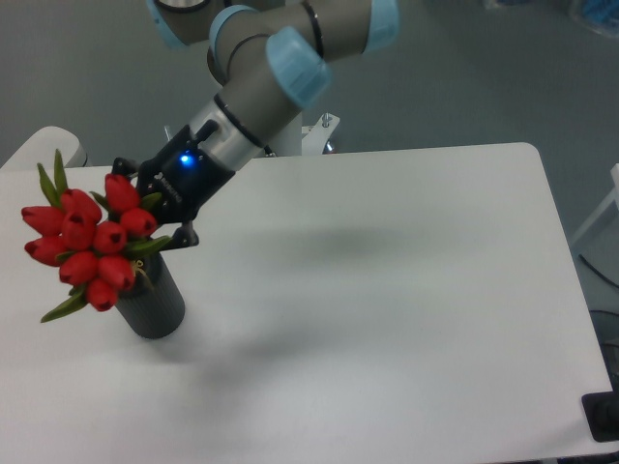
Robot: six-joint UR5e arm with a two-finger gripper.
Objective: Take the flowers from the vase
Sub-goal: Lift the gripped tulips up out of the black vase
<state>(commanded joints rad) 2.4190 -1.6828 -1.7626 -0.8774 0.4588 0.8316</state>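
The flowers (89, 242), a bunch of red tulip buds with green leaves, stand in the vase (155, 302), a dark grey cylinder at the left of the white table (387, 290). The buds lean out to the left above the vase mouth. My gripper (155, 227) is right at the bunch, just above the vase mouth, coming in from the upper right. Its black fingers sit around the bunch's right side near the stems. The buds hide the fingertips, so I cannot tell if they are closed on the stems.
The arm reaches down from the top centre. A white rounded object (53, 145) sits at the table's far left corner. The table's right edge is near a white frame (604, 222); a black object (604, 418) is at the bottom right.
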